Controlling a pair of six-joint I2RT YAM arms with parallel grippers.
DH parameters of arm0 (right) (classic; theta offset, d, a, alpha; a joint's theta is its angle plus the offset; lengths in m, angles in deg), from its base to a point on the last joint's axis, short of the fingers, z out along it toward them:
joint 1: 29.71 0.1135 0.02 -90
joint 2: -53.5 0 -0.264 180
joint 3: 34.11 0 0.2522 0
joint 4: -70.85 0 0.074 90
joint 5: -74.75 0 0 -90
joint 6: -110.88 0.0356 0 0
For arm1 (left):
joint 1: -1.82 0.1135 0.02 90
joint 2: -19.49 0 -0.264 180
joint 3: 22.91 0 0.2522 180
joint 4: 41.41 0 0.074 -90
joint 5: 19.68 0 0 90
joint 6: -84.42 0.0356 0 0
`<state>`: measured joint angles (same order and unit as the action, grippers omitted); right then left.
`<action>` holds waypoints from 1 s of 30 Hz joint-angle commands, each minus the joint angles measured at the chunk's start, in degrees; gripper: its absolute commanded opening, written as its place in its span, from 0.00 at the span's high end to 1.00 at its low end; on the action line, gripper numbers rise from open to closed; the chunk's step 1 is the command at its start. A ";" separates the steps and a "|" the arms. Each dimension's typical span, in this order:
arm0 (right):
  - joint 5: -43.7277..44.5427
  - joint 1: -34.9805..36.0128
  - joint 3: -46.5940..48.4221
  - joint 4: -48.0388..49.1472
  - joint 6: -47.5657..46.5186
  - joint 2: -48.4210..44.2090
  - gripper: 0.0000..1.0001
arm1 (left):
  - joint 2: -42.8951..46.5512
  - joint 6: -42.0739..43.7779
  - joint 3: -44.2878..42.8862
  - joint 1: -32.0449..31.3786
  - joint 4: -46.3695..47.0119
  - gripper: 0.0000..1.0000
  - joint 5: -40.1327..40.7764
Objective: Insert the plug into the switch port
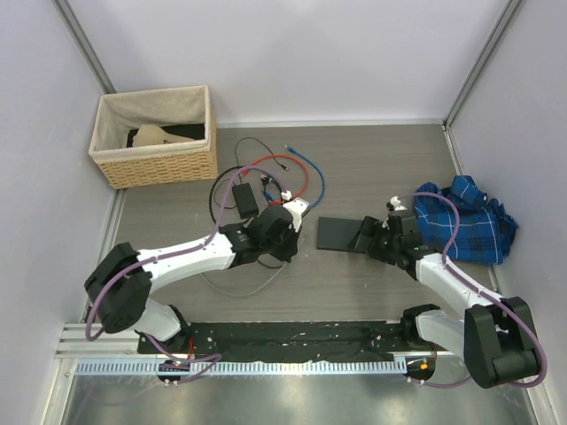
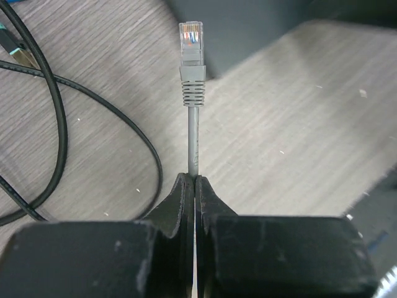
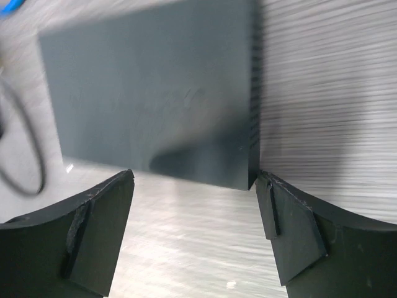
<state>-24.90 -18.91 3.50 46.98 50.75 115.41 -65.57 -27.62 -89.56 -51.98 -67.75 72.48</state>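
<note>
The left gripper [image 2: 195, 179] has its jaws pressed together on a thin grey cable [image 2: 193, 133], and the clear plug [image 2: 191, 38] with its grey boot stands out straight ahead of the fingertips, above the wooden table [image 2: 298, 124]. The plug's tip points toward the switch [image 1: 339, 234], which lies flat near the table's middle, between the 2 arms; the plug is near its left end, but I cannot tell whether they touch. The right gripper [image 3: 194, 179] sits at the switch's right end with jaws wide apart, 1 fingertip just beside a corner of the box. A black cable [image 2: 59, 124] loops on the table left of the plug. A basket [image 1: 155, 150] stands far left and a blue plaid cloth [image 1: 469, 221] lies at right.
</note>
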 commanded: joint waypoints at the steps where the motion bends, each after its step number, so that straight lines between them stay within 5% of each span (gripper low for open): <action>1: -1.16 6.14 -0.83 8.52 4.40 -0.91 0.12 | 5.42 -0.02 2.77 0.98 2.65 1.00 -6.36; 5: -1.43 12.56 0.92 8.97 5.47 -1.96 0.12 | 9.29 -0.81 5.24 2.73 3.00 1.00 -9.52; 11: -4.05 12.83 2.60 4.39 2.21 -13.89 0.12 | 13.33 -0.46 6.56 4.14 3.44 1.00 -16.38; 30: -21.90 13.45 4.09 35.07 16.80 -7.60 0.20 | 15.80 -5.20 4.89 4.23 12.31 1.00 -28.26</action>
<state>-42.61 -6.08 5.80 72.83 65.02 107.28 -51.56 -30.96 -83.04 -47.80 -60.42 46.93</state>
